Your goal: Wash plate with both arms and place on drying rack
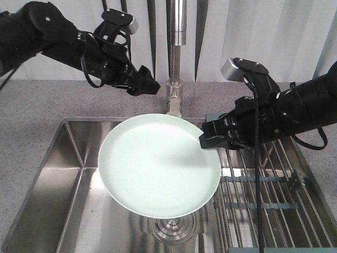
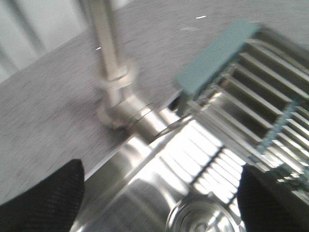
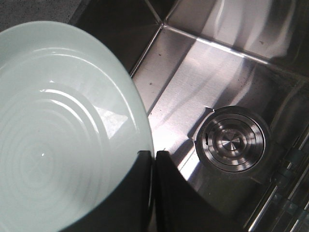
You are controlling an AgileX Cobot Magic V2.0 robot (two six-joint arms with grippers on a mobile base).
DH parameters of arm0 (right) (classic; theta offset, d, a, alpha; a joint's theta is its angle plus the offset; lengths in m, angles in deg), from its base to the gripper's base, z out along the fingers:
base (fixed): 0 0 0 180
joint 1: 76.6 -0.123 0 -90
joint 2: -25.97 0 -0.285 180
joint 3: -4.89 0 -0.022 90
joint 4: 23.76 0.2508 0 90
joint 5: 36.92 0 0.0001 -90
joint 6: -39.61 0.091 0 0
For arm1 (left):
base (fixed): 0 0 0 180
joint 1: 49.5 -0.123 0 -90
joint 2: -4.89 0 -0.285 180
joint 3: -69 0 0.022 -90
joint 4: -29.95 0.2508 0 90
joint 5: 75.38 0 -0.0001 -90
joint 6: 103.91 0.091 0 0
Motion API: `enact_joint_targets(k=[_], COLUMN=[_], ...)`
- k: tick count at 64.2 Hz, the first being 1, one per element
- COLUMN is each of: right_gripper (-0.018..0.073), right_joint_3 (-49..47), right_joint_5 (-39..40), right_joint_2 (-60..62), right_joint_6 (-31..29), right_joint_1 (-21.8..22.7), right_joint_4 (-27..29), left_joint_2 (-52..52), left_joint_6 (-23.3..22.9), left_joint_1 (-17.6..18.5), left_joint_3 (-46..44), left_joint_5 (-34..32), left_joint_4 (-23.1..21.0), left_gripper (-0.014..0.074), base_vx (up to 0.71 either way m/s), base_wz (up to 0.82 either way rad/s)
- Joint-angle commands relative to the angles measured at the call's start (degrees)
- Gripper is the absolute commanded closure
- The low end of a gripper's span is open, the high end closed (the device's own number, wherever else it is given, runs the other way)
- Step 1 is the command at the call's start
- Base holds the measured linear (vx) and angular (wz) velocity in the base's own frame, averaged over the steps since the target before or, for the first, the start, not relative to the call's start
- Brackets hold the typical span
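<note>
The pale mint-green plate (image 1: 158,166) hangs tilted over the sink, held by its right rim. My right gripper (image 1: 204,139) is shut on that rim; in the right wrist view its two black fingers pinch the plate (image 3: 58,145) edge at the gripper (image 3: 153,162). My left gripper (image 1: 151,84) is up behind the plate, near the faucet, apart from the plate. In the left wrist view, which is blurred, the left gripper (image 2: 159,176) is open with nothing between its fingers. The drying rack (image 1: 274,195) of steel rods lies over the sink's right side, with its grey-teal end piece (image 2: 217,55) at the back.
The steel faucet column (image 1: 179,31) rises behind the plate from its base (image 2: 118,104). The sink basin (image 1: 63,174) lies below, with a round drain (image 3: 234,140) under the plate. A grey counter (image 1: 31,105) surrounds the sink.
</note>
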Motion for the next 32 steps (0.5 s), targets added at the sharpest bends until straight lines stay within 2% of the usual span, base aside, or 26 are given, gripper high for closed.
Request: enact_joint_targets(k=[1,5,12,32], right_gripper=[0.0566,0.0566,0.0566,0.0566], right_joint_3=[-1.31,-1.31,-1.31,-1.31], right_joint_5=[1.65,1.65,1.65,1.65], right_joint_2=[2.09,2.09,2.09,2.09], right_joint_6=[-0.41,-0.41,-0.41,-0.41], right_joint_1=[0.23,0.23,0.23,0.23], right_joint_4=[2.54,2.54,2.54,2.54], left_joint_2=[5.92,7.15,10.68,26.42], left_joint_6=[-11.88,-16.93,-22.28,-23.49], left_joint_1=[-0.45,-0.77,-0.77,-0.84], left_joint_3=[-1.85,-1.67,1.72,22.63], left_joint_5=[0.05,1.93,2.22,-9.88], left_joint_4=[9.66,14.96,20.36,22.69], left_gripper=[0.0004,0.0004,0.0004,0.0004], base_vx=[0.00,0.00,0.00,0.00], base_wz=[0.00,0.00,0.00,0.00])
